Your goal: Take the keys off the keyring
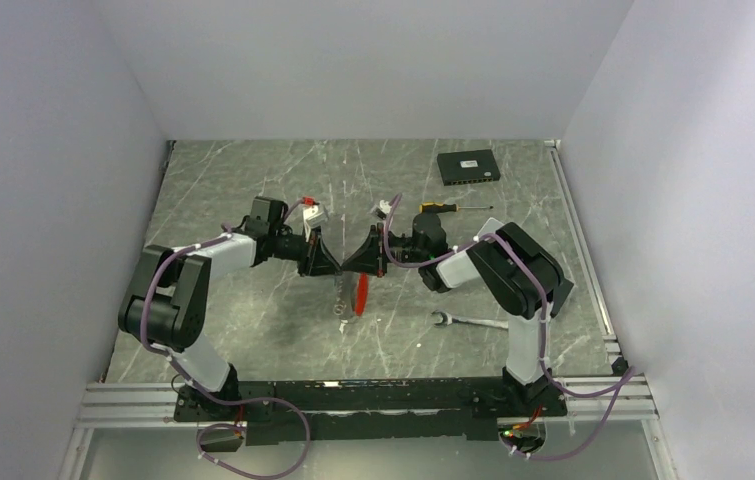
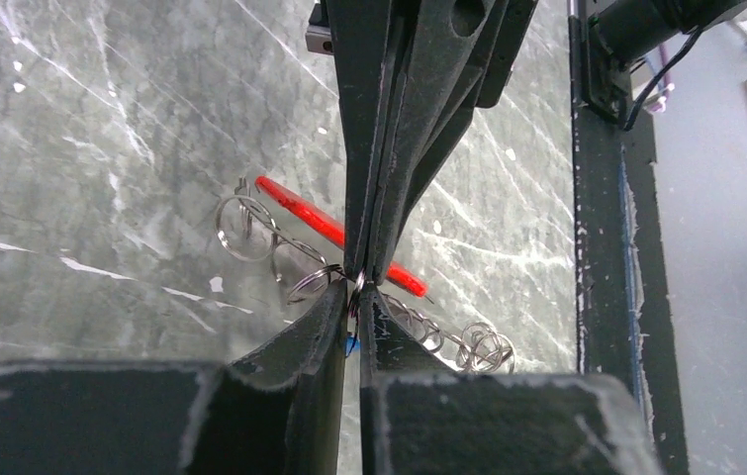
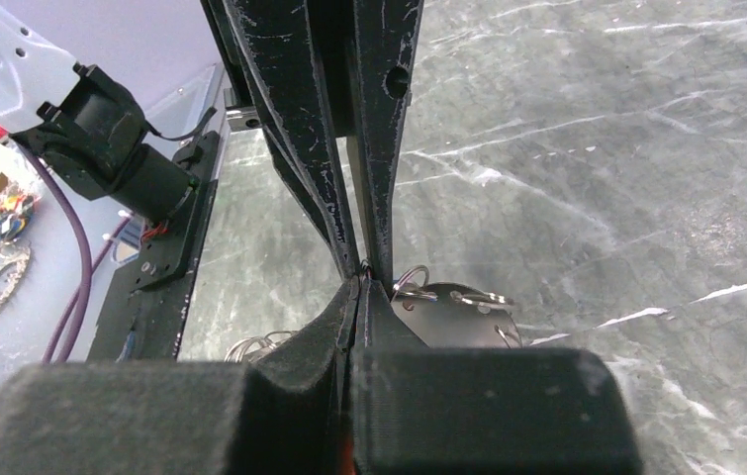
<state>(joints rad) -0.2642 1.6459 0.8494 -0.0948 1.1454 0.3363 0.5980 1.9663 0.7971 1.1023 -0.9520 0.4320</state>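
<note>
Keyring (image 1: 340, 300), top view: hung in the air directly under the point where both grippers meet, over the middle of marble table (image 1: 253, 180). Red tag (image 1: 361, 295) dangling just beside the silvery links, on their right. Left gripper (image 1: 333, 266) and right gripper (image 1: 351, 264) tip to tip, aimed at each other. Open-ended wrench (image 1: 468, 322) flat on the table, right of the tag and well apart from it. Yellow-and-black screwdriver (image 1: 443, 207) and black box (image 1: 468, 166) toward the far right. Keys too small to pick out.

Left wrist view: left gripper pinched almost together, only a thin slit remaining, with a wire ring of the keyring caught at the tips. Right gripper reaching in from above, pressed together on the same ring. Blue sliver (image 2: 349, 344) low in the slit, too little showing to name. Red tag slanting behind the fingers; linked split rings to its left, coiled chain links at lower right.

Right wrist view: right gripper fully closed, tips clamped on the thin ring; left gripper opposite, narrowly together. More split rings just right of the tips, beside a rounded grey metal piece (image 3: 458, 317).
</note>
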